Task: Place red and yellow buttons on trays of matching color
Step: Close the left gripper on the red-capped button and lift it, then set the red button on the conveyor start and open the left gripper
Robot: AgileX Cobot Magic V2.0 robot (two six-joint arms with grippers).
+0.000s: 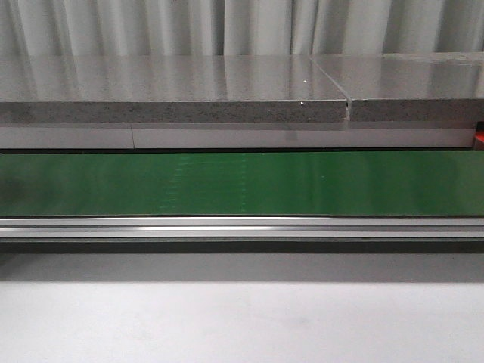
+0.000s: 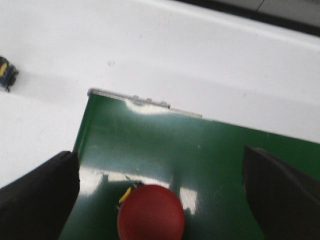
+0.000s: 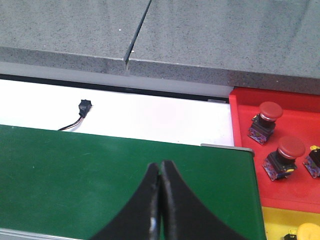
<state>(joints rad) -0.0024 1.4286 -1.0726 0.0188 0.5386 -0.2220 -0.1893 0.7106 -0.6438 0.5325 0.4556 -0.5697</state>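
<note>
Left wrist view first: left gripper (image 2: 160, 200) spread wide, black fingers (image 2: 37, 197) on either side of a red button (image 2: 151, 214) sitting on the green belt (image 2: 200, 155). Not touching it, clear gap both sides, so nothing gripped. Bit of yellow and black peeking from under the red cap. Just past the button, the belt's end with a thin metal edge strip (image 2: 145, 103), then bare white tabletop (image 2: 150, 45). Small dark part with a yellow spot (image 2: 6, 73) lying off on the white surface, well apart from the belt.

Right wrist view: right gripper (image 3: 160, 200) clamped tight, fingertips pressed together over the green belt (image 3: 100, 175), holding nothing. Beside the belt's end, a red tray (image 3: 240, 120) with two red-capped buttons, nearer one (image 3: 286, 156) and farther one (image 3: 264, 120), plus a third piece (image 3: 314, 161) cut off by the frame edge. Yellow tray (image 3: 275, 220) right next to the red one, something yellow-capped (image 3: 307, 234) in it, mostly out of frame. Small black connector with wires (image 3: 84, 109) on the white strip beyond the belt. Further back, a grey speckled slab (image 3: 200, 40) with a seam.

Front view: white table (image 1: 242, 318), aluminium rail (image 1: 242, 225), long bare green belt (image 1: 242, 181), grey slab (image 1: 174, 91), curtain (image 1: 242, 23) behind. Sliver of red (image 1: 479, 140) at the far right edge. No arms visible there. No readable writing anywhere.
</note>
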